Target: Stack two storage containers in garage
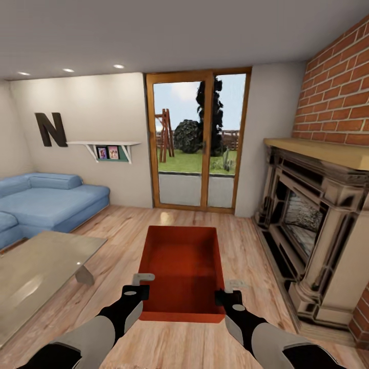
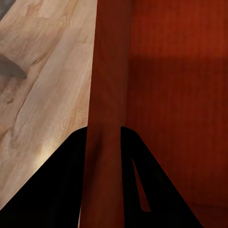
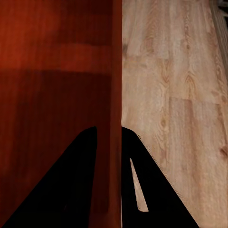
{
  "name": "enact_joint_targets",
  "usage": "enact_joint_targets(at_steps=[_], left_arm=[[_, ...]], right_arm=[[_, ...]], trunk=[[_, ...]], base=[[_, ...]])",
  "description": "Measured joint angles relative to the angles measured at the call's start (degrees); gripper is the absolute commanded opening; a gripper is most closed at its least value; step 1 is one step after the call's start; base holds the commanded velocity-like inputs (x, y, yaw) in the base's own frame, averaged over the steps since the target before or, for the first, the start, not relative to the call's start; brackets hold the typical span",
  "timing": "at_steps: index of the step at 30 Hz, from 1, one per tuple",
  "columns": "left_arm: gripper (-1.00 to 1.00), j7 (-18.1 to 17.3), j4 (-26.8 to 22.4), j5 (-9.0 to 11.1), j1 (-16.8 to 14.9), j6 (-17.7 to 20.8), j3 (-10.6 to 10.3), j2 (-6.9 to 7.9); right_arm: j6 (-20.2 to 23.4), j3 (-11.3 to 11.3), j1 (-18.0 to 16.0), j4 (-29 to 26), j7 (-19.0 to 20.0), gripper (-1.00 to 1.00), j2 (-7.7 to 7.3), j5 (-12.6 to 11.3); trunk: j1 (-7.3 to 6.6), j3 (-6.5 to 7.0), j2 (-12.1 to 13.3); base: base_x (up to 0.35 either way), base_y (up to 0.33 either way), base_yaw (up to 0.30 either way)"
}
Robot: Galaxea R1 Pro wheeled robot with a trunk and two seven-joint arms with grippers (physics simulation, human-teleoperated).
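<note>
The storage container (image 1: 184, 271) at 6 o'clock is clamped by the left gripper (image 1: 137, 292) and the right gripper (image 1: 229, 296) on its side walls.

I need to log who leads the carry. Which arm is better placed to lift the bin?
Neither alone: the left gripper pinches the storage container's left wall, the right gripper its right wall, so both look equally placed for a shared lift.

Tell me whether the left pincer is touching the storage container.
Touching. In the left wrist view the left pincer straddles the storage container wall, both fingers pressed against it with no gap.
</note>
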Motion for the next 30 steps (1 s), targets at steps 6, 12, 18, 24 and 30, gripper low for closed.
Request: enact_joint_targets(at_steps=[6,12,18,24,30], left_arm=[[-1.0,0.0,0.01,0.03,0.0,-0.03,-0.02,0.0],[-1.0,0.0,0.0,0.01,0.0,-0.01,-0.01,0.0],[-1.0,-0.14,0.54,0.26,0.0,-0.63,0.04,0.0],[-1.0,-0.16,0.56,0.26,-0.01,-0.63,0.06,0.0],[-1.0,-0.15,0.54,0.26,-0.01,-0.61,0.05,0.0]], right_arm=[[-0.01,0.0,0.0,-0.01,0.0,-1.0,0.0,0.01],[0.0,0.0,0.0,0.0,0.0,-1.0,0.0,0.01],[-0.07,0.45,0.0,-0.01,-0.03,-1.0,-0.01,-0.14],[-0.06,0.44,-0.01,0.0,-0.03,-1.0,-0.01,-0.14],[-0.06,0.44,-0.01,0.0,-0.03,-1.0,-0.01,-0.14]], trunk=[[0.0,0.0,0.0],[0.0,0.0,0.0],[0.0,0.01,-0.01],[0.0,0.01,-0.01],[0.0,0.01,-0.01]], base=[[0.0,0.0,0.3],[0.0,0.0,0.3],[0.0,0.0,0.3],[0.0,0.0,0.3],[0.0,0.0,0.3]])
